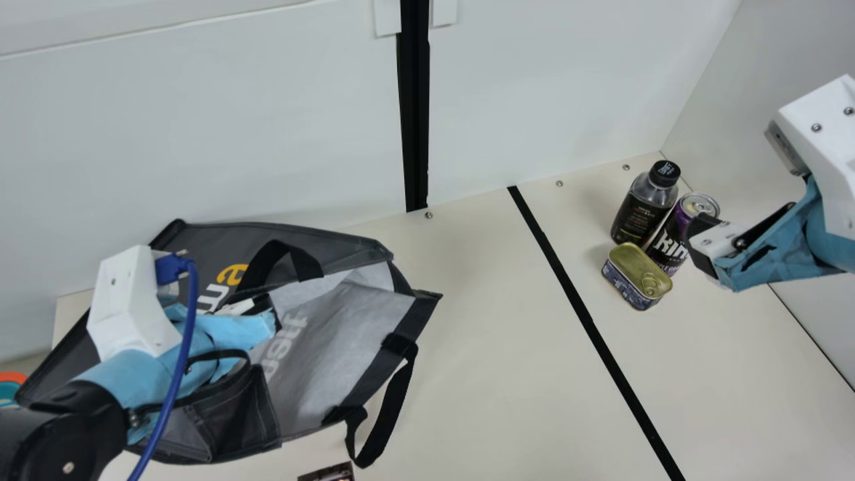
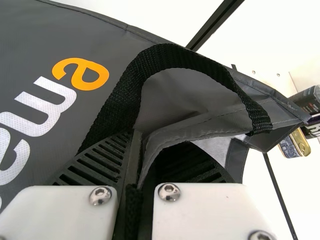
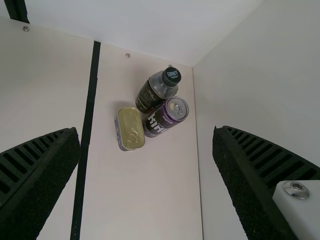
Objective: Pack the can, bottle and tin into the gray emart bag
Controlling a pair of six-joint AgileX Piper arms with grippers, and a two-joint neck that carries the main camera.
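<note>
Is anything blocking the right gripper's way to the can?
Nothing visible stands between the open right gripper and the can. The bottle and the tin crowd it from two sides, though, so a grip there may find little room.

Bottle (image 1: 638, 212), can (image 1: 670, 242) and tin (image 1: 636, 277) in one tight cluster

white walls (image 1: 200, 133) | black upright strip (image 1: 415, 113) | cream table (image 1: 494, 374) (black line (image 1: 589, 323) across it)

Dark bottle (image 1: 635, 217) and purple can (image 1: 668, 242) stand beside the gold-lidded tin (image 1: 638, 275), the gray bag (image 1: 361, 321) open well apart.
</note>
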